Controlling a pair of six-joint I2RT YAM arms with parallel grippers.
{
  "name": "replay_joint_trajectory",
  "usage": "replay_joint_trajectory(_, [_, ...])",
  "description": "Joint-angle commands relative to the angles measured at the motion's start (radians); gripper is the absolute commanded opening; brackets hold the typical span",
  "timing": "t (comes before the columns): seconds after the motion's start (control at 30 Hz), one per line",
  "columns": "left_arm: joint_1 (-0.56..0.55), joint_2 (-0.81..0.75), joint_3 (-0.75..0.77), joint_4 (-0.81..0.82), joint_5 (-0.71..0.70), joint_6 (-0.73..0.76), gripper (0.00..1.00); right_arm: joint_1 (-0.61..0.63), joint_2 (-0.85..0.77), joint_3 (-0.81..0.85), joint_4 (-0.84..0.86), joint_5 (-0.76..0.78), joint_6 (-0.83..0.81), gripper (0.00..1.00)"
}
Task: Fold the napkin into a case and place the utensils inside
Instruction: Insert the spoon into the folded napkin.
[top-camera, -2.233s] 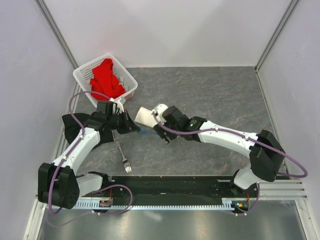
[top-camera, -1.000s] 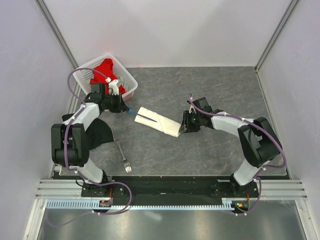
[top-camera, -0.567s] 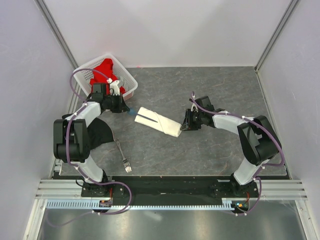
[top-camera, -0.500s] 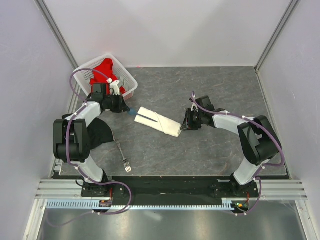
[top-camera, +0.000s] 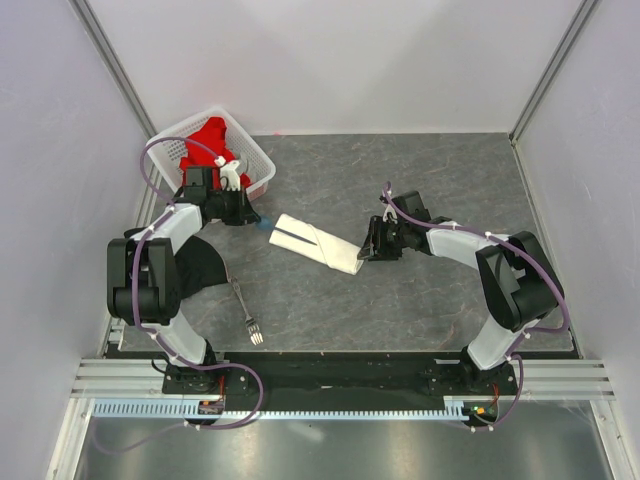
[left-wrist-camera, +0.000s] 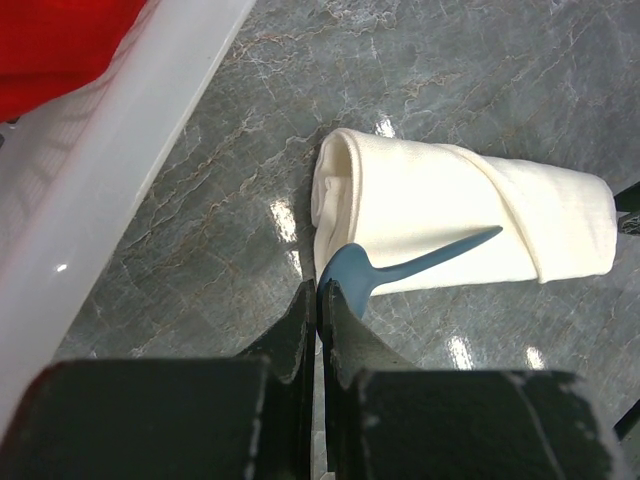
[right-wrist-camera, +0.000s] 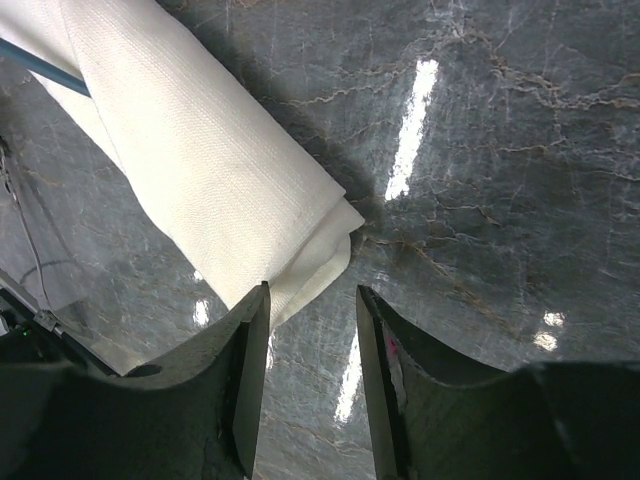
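We have the left gripper (left-wrist-camera: 318, 295) clenched on the spoon (left-wrist-camera: 400, 265) by its bowl, handle pointing along the case (left-wrist-camera: 450, 205), which lies centre-left in the top view, upper left to lower right, its lower-right end between the parted jaws of the right gripper (right-wrist-camera: 311, 293).

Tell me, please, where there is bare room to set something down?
Bare stone lies between the case and the back wall, and in front, between the fork and the right arm. The left is crowded: basket, black cloth, left gripper with the spoon.
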Motion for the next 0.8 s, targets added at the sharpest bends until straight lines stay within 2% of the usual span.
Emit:
replay_joint_trajectory(0.0, [-0.008,-0.009,0.032,0.044,0.044,0.001,0.02,-0.003,-0.003,0.015,0.045,-0.026,0.006,0.48])
replay_joint_trajectory(0.27, [-0.025,0.014,0.035,0.073,0.058,-0.053,0.02,-0.004,0.018,0.023,0.057,-0.034,0.009,0.46])
replay_joint_trajectory(0.77, [-0.082,0.095,0.075,0.073,0.052,-0.053,0.02,-0.003,0.066,0.029,0.080,-0.036,0.007,0.36])
